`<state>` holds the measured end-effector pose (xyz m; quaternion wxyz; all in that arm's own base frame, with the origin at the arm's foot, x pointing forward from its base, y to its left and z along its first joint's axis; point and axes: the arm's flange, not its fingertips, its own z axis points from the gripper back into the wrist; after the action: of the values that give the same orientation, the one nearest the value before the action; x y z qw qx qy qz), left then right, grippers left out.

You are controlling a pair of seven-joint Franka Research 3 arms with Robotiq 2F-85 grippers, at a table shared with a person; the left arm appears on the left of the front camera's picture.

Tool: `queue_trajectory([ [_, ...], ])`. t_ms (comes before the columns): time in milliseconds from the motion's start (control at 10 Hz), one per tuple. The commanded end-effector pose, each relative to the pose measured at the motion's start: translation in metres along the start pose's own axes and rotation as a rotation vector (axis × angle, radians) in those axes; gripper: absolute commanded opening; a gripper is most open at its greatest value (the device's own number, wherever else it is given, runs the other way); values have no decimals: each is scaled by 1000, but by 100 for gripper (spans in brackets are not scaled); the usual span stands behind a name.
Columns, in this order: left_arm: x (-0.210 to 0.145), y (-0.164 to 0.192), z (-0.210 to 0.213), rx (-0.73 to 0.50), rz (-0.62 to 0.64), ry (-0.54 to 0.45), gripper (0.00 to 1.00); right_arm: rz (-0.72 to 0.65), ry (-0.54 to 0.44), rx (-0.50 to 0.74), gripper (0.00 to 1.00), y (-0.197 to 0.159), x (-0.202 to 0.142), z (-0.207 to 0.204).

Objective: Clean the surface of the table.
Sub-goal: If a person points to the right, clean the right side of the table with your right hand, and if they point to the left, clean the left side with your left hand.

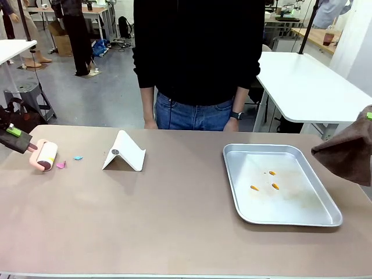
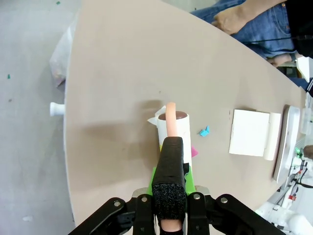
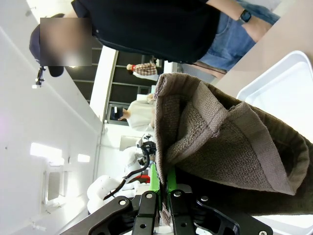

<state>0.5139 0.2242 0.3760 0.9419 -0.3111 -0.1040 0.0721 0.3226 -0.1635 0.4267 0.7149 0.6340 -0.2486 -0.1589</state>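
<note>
Left pincer (image 2: 169, 147) is clamped on the lint roller (image 1: 46, 156) handle at the left edge of the worktop (image 1: 174, 226), paper scraps (image 1: 78, 157) beside it. Right pincer (image 3: 161, 188) is closed on a soft brown cloth (image 3: 220, 142) above the right edge. The worktop is judged rigid, smooth, fixed: not to be gripped, only rolled and wiped.

The table (image 1: 174, 226) is a wide rectangle with a smooth, matte tan-brown top and a pale front edge. It stands level and spans the whole width of the front view. Most of its top lies bare. Near the left end, a pink scrap (image 1: 60, 165) and a blue scrap (image 1: 78, 157) lie loose on the surface, close together.
</note>
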Motion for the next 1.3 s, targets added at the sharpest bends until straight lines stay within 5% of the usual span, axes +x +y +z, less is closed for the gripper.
queue_trajectory([
  [0,-13,-10,-16,45,-7,45,22,-3,0,1,0,2,0,2],
  [800,-37,-62,-56,29,-77,168,22,-3,0,1,0,2,0,2],
  [1200,-20,-74,-75,57,-66,193,22,-3,0,1,0,2,0,2],
])
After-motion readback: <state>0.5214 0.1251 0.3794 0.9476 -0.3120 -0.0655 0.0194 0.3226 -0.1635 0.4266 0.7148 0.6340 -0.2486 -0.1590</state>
